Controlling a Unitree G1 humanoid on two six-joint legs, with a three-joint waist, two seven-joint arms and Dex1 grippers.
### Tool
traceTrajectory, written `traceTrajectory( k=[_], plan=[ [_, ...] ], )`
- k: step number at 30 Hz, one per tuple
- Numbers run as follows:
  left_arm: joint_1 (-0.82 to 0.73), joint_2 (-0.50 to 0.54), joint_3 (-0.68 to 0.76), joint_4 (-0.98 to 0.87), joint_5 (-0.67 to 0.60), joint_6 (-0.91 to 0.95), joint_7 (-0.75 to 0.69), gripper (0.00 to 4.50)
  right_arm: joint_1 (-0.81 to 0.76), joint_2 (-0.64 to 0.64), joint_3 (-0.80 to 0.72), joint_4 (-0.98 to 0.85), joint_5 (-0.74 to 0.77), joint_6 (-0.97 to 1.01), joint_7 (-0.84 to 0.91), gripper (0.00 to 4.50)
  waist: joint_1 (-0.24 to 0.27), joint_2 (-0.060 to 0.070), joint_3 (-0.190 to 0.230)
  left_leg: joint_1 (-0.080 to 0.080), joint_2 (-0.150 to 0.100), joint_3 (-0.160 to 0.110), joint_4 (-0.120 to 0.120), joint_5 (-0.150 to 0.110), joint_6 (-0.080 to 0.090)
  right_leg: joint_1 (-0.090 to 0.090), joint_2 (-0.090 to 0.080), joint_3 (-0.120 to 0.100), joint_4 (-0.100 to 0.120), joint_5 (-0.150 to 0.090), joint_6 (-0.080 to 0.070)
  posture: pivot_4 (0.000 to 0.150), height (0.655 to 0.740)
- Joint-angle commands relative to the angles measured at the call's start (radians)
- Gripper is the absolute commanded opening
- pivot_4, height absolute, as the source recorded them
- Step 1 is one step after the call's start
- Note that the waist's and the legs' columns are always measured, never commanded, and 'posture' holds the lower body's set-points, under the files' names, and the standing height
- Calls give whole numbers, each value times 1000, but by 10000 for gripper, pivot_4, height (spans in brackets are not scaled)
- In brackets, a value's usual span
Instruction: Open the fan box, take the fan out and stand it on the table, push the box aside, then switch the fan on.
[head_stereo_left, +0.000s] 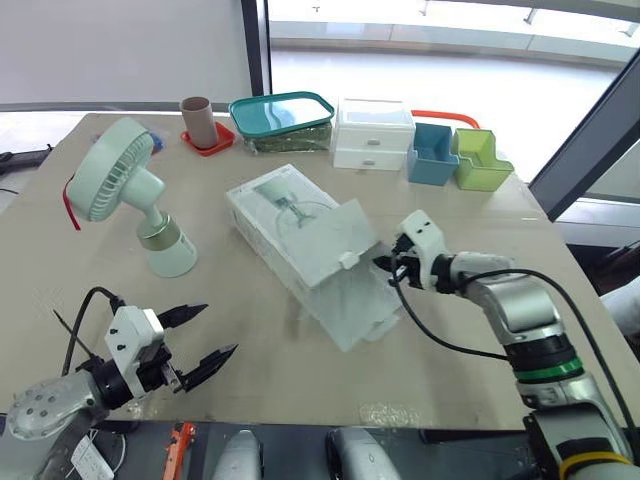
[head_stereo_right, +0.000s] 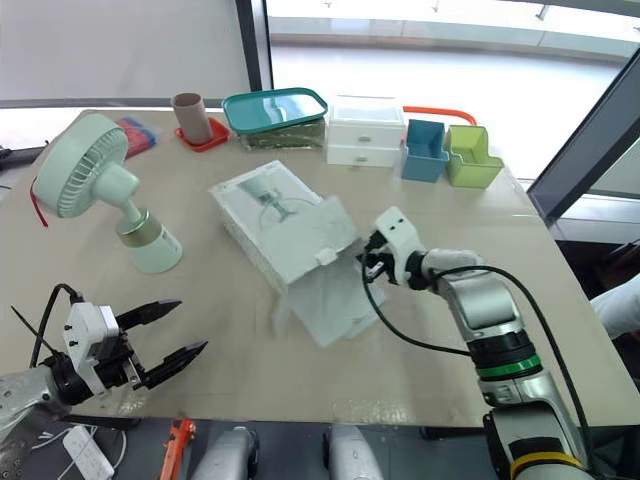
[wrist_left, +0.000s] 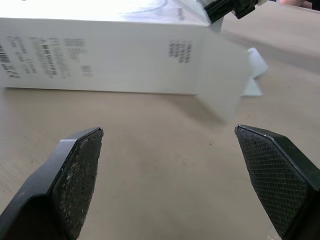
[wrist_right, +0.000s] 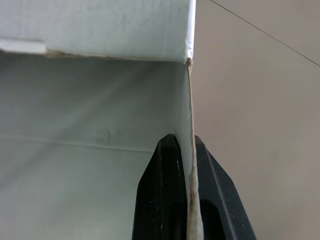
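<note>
The pale green fan (head_stereo_left: 118, 178) stands on its base (head_stereo_left: 170, 250) at the table's left, head tilted back. The white fan box (head_stereo_left: 300, 225) lies open in the middle, its end flap (head_stereo_left: 350, 300) spread toward the front. My right gripper (head_stereo_left: 388, 266) is at the box's open end, shut on the thin edge of a cardboard side flap (wrist_right: 190, 165); the box's inner wall (wrist_right: 95, 125) is beside it. My left gripper (head_stereo_left: 220, 328) hovers open near the front left of the table, pointing at the box's long side (wrist_left: 100, 55), well apart from it.
Along the back edge stand a brown cup (head_stereo_left: 197, 118) on a red coaster, a teal-lidded container (head_stereo_left: 283, 120), a white drawer unit (head_stereo_left: 372, 132), a blue bin (head_stereo_left: 432, 153) and a green bin (head_stereo_left: 478, 160). An orange-handled tool (head_stereo_left: 178, 445) sits below the table's front edge.
</note>
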Motion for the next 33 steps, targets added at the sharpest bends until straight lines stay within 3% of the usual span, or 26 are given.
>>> traceTrajectory(
  k=[1,15,25,32,33],
  plan=[
    [-15,12,-2,6,-2,-20,-19,45000,10,-37,-98,14,7,19,-37,189,0,0,0,0,0,0,0,0,0,0,0,0,0,0,0,1500,7400],
    [-153,36,-77,98,-4,-5,-73,45000,169,-126,-432,80,8,165,-241,189,1,1,-1,1,-1,4,0,0,1,1,-1,4,0,0,2,1500,7400],
    [-193,28,-124,135,13,-29,-90,45000,56,-53,-516,73,60,230,-342,189,-11,2,-1,4,1,8,0,0,1,0,2,9,0,1,2,1500,7400],
    [-161,28,-83,97,-49,-24,-96,45000,116,-105,-467,4,92,248,-247,18658,-4,2,0,2,0,8,0,-1,2,0,1,9,0,0,4,1500,7400],
    [-162,27,-83,96,-50,-26,-93,45000,127,-110,-467,-6,96,245,-236,23497,-2,2,0,2,0,8,0,-1,3,0,1,9,0,0,4,1500,7400]
  ],
)
